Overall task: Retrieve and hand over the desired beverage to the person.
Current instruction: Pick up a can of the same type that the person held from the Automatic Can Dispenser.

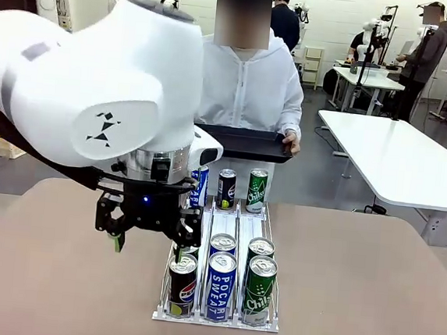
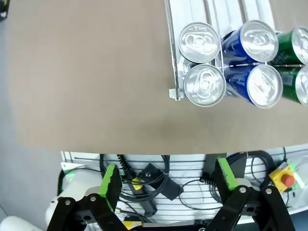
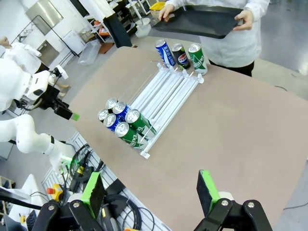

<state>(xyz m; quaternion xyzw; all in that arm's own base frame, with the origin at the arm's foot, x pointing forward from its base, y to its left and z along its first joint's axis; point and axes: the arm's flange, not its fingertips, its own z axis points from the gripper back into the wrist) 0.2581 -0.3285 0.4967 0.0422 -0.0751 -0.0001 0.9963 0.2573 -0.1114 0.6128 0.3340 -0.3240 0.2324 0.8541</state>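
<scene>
A white three-lane rack (image 1: 215,320) on the brown table holds several cans. At its near end stand a Pepsi can (image 1: 182,286), a blue Pocari Sweat can (image 1: 220,285) and a green can (image 1: 260,290), each with another behind it. Three more cans (image 1: 227,188) stand at the far end. My left gripper (image 1: 151,238) hangs open above the table, just left of the near Pepsi lane; in the left wrist view (image 2: 167,177) nothing is between its pads. My right gripper (image 3: 150,188) is open and high over the near table edge. The person (image 1: 250,84) holds a black tray (image 1: 245,144) beyond the far edge.
Bare tabletop (image 1: 57,278) lies left and right of the rack (image 3: 166,86). Cables and an emergency-stop button (image 2: 284,177) sit below the table's near edge. A white table (image 1: 397,155) and other people are farther back on the right.
</scene>
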